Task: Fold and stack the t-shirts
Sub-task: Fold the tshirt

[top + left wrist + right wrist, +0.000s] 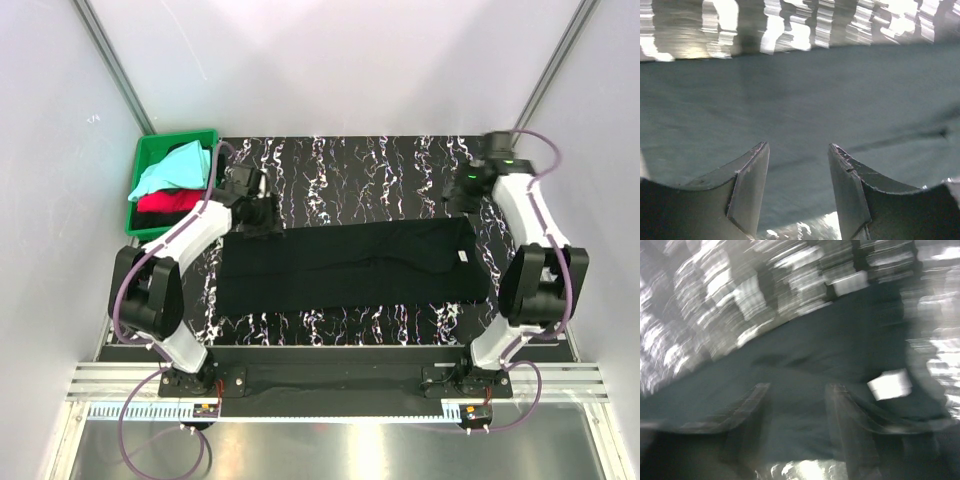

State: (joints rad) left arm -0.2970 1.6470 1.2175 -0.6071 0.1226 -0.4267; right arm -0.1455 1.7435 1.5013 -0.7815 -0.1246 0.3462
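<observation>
The black t-shirt [350, 265] lies flat as a long folded band across the table, its white neck label [463, 257] near the right end. My left gripper [255, 213] is open and empty just above the shirt's far left edge; its wrist view shows black cloth [800, 105] between the spread fingers [752, 175]. My right gripper [462, 195] hovers open and empty above the shirt's far right edge; its blurred wrist view shows the cloth [805, 365] and label [889, 385]. The aqua t-shirt [172, 168] and red t-shirt [165, 203] lie in the crate.
The green plastic crate [148, 158] stands at the table's far left corner. The black white-streaked tabletop [350, 165] stretches behind the shirt. White walls enclose the left, right and back sides.
</observation>
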